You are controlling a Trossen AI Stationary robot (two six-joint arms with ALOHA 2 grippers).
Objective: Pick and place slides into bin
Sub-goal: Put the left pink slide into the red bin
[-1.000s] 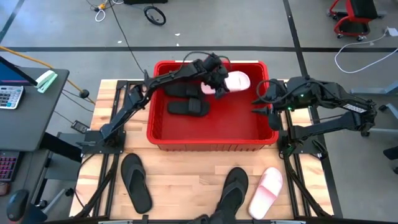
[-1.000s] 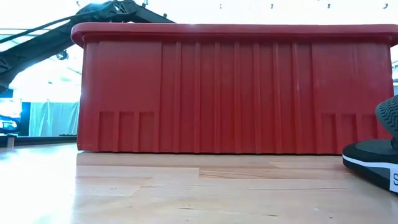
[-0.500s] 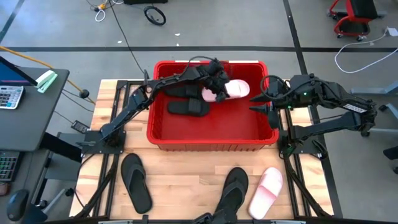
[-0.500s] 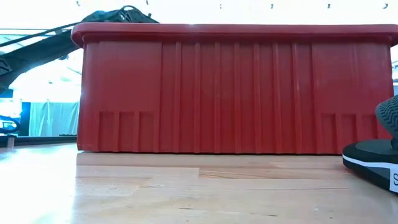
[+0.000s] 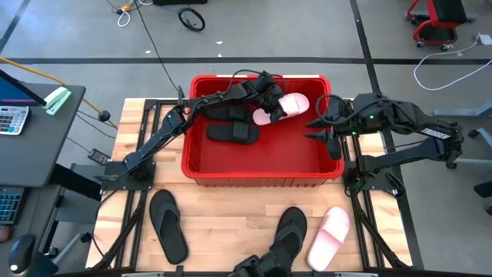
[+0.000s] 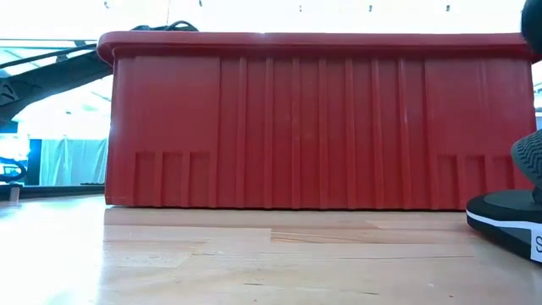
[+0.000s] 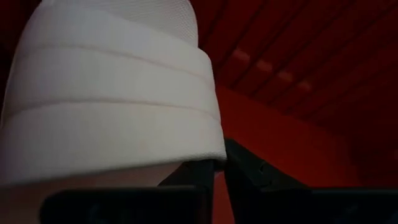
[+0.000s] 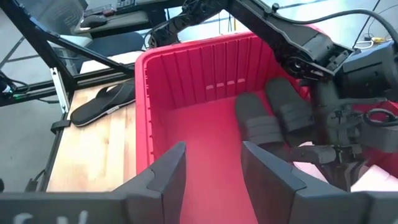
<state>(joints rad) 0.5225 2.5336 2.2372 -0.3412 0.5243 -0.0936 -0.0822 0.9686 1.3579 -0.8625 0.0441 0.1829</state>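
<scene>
The red bin (image 5: 261, 178) stands at the table's far middle. Two black slides (image 5: 233, 132) (image 5: 223, 114) lie on its floor. My left gripper (image 5: 267, 106) reaches down into the bin's far right part, shut on a pale pink slide (image 5: 289, 106), whose wide strap (image 7: 112, 106) fills the left wrist view. My right gripper (image 5: 317, 129) hangs open over the bin's right rim, with nothing between its fingers (image 8: 168, 174). On the near table lie two black flip-flops (image 5: 167, 225) (image 5: 288, 235) and a second pink slide (image 5: 329, 237). My left gripper has the pink slide by its side, at the strap's lower edge (image 7: 208, 160), just above the nearly closed fingers (image 7: 249, 177). The fingers slant down into the bin from the table's left. The slide lies level; I cannot tell whether it rests on the bin's floor.
The bin's tall front wall (image 6: 322, 119) fills the low view. Bare wood shows between the bin and the sandals at the near edge. A desk with a calculator (image 5: 11, 119) stands left of the table.
My left gripper has sunk deeper into the bin with the pink slide. The arm now shows lower against the bin's rim in the low view. The slide has come down and a little toward the table's near edge. My right gripper's fingers have tipped slightly.
</scene>
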